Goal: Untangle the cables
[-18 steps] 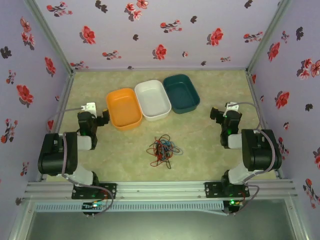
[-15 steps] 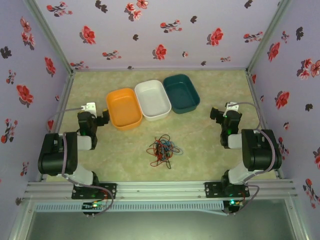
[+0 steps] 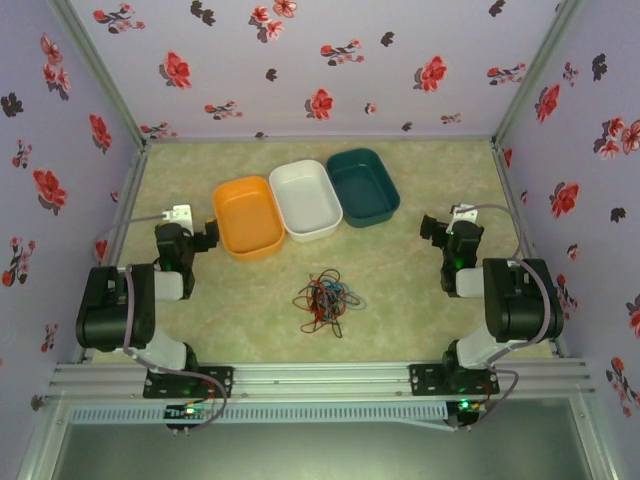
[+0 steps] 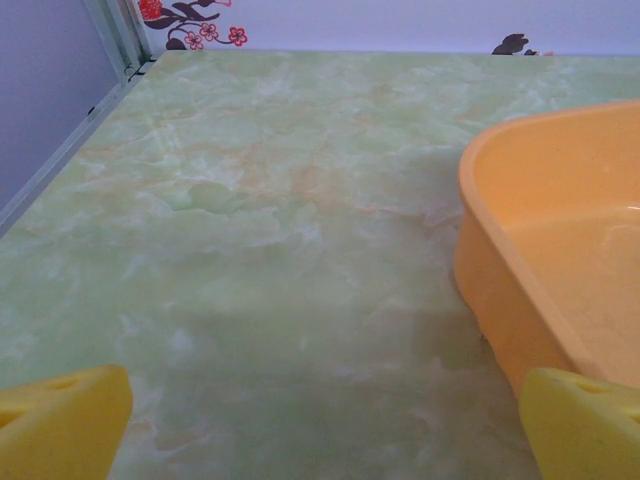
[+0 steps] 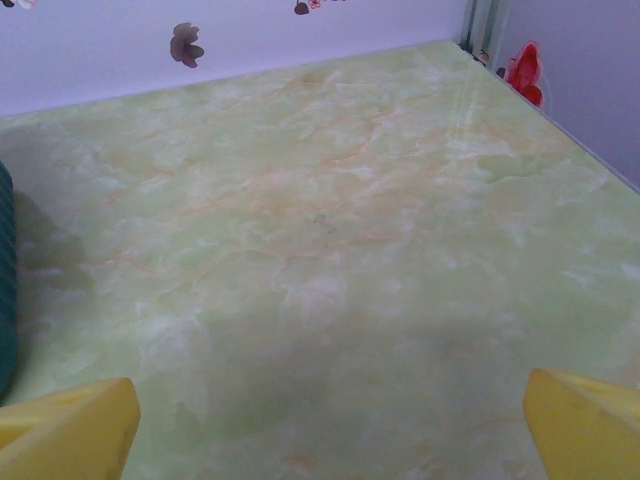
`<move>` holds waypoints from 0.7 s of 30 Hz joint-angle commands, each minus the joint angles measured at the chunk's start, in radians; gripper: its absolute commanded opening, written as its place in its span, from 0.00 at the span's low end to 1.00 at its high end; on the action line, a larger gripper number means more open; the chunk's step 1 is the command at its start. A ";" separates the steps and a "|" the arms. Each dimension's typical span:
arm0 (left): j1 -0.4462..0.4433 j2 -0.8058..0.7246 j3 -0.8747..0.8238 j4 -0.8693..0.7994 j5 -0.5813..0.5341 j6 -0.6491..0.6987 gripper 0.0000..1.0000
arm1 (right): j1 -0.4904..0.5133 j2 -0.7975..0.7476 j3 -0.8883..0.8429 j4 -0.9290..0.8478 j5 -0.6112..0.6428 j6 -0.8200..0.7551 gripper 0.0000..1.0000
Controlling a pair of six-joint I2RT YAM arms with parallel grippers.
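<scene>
Marbled pale-green tabletop [image 3: 400, 310] tonight, boxed in on three sides by lilac wallpaper with red flowers [image 3: 300, 60]. We start at the near edge, where a ribbed aluminium rail [image 3: 320, 378] carries both black arm bases.

Just beyond the rail, in the open middle of the table between the two arms, lies the tangle of thin red, blue and dark cables [image 3: 326, 298]. It sits as one loose knot flat on the surface, with loops spilling out on all sides. Nothing is touching it, and both arms are well apart from it.

Out on the left, the left gripper [image 3: 205, 238] points toward the far side, right beside the near-left corner of the orange oval plastic tray [image 3: 247, 216]. From the left wrist camera its yellow fingertips [image 4: 60, 425] sit at the two bottom corners, spread wide with bare table between them, and the orange tray's wall [image 4: 520, 290] rises just ahead of the right one.

Across on the right, the right gripper [image 3: 432, 228] is also aimed away from us. Its yellow pads [image 5: 585, 420] are spread wide too, with nothing between them, and a sliver of dark teal rim shows at the left edge of the right wrist view.

Further back, three trays run in a touching row: orange on the left, a white oval plastic tray [image 3: 306, 198] in the middle and a dark teal oval plastic tray [image 3: 362, 185] on the right. All three look empty.
</scene>
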 commanded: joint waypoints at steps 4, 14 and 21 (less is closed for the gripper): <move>-0.007 0.003 0.017 -0.004 0.015 0.009 1.00 | -0.003 -0.003 0.005 -0.006 -0.004 0.012 0.99; -0.007 0.002 0.018 -0.005 0.016 0.009 1.00 | -0.003 -0.004 0.005 -0.006 -0.004 0.012 0.99; -0.006 -0.006 0.015 -0.007 0.012 0.004 1.00 | -0.004 -0.004 0.003 -0.005 -0.005 0.012 0.99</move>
